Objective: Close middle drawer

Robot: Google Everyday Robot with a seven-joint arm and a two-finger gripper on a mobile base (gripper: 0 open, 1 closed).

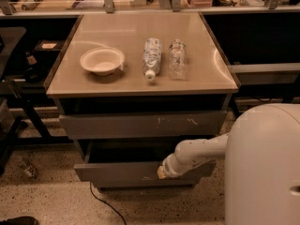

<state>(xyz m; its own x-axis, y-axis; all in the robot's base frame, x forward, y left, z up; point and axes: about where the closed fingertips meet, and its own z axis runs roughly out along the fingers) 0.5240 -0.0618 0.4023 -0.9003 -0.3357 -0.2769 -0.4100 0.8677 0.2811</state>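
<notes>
The middle drawer is the low grey drawer with a plain flat front. It stands pulled out a short way from the cabinet, and its dark inside shows above the front. My gripper is at the end of the white arm. It is against the drawer's front, right of its middle. Above it is the grey drawer front with white scratch marks, which sits nearly flush.
On the cabinet top are a white bowl and two clear plastic bottles lying down. My white body fills the lower right. A black cable lies on the floor. Dark shelving stands to the left.
</notes>
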